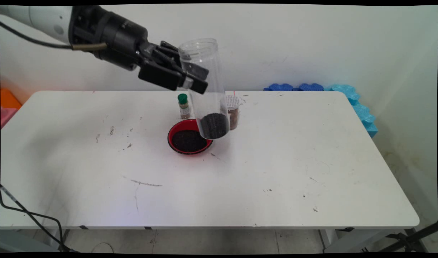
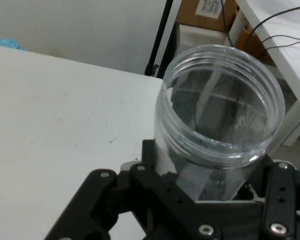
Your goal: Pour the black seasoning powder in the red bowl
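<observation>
- White table (image 1: pixel 276 172): fills most of the main view, scuffed and flecked with dark marks. Its bare top also shows at the left of my hand view (image 2: pixel 50 125).
- Blue foam pieces (image 1: pixel 326 87): lie along the table's far right edge, against the wall, and run down the right side.
- My pincer (image 1: pixel 190 77): reaches in from the upper left, raised well above the table. It is pinching the clear jar on its upper half, one finger on each side of the jar. In the hand view the black linkage (image 2: pixel 190 210) rises from the bottom edge around the jar's body.
- Clear jar (image 1: pixel 204 89): tall, plastic, no lid, open mouth upward and tilted slightly toward my arm. It hangs in the air, off the table. A layer of dark grains sits in its bottom. In the main view its base overlaps the red bowl's right rim. In the hand view the threaded mouth (image 2: pixel 222 100) faces the camera.
- Red bowl (image 1: pixel 173 133): on the table near its middle, holding dark grains like those in the jar.
- Brown spice jar (image 1: pixel 233 113): white-capped, behind the bowl to the right, partly hidden by the clear jar.
- Green-capped bottle (image 1: pixel 183 106): small, upright, just behind the bowl's far left rim.
</observation>
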Motion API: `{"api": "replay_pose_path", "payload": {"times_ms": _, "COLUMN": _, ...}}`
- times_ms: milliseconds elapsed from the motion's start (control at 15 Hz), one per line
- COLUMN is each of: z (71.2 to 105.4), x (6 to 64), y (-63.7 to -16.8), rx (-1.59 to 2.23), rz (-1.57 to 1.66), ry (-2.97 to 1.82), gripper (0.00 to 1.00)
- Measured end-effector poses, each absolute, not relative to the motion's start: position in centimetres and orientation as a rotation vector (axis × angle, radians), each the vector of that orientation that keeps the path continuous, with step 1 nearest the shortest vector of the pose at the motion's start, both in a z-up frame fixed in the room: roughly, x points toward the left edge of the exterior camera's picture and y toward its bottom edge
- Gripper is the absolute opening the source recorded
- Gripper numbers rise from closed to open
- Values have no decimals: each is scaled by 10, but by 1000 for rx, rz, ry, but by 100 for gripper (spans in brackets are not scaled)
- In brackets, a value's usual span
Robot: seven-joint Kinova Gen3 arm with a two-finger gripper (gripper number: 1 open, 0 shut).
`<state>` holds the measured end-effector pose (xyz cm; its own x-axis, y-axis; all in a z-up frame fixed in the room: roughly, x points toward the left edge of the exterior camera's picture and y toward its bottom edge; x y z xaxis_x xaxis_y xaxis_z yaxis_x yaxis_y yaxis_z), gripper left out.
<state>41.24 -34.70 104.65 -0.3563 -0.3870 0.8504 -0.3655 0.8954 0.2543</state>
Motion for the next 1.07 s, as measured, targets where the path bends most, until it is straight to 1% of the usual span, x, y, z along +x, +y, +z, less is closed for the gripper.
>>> {"api": "replay_pose_path", "payload": {"times_ms": 200, "z": 1052, "x": 423, "y": -353, "rx": 620, "rz": -82, "ry": -1970, "gripper": 0}}
{"api": "replay_pose_path", "payload": {"times_ms": 400, "z": 1050, "x": 432, "y": -356, "rx": 698, "rz": -151, "ry": -1965, "gripper": 0}}
{"api": "replay_pose_path", "payload": {"times_ms": 667, "z": 1035, "x": 445, "y": -361, "rx": 841, "rz": -229, "ry": -1966, "gripper": 0}}
{"api": "replay_pose_path", "payload": {"times_ms": 1067, "z": 1003, "x": 459, "y": -369, "rx": 1100, "rz": -342, "ry": -1921, "gripper": 0}}
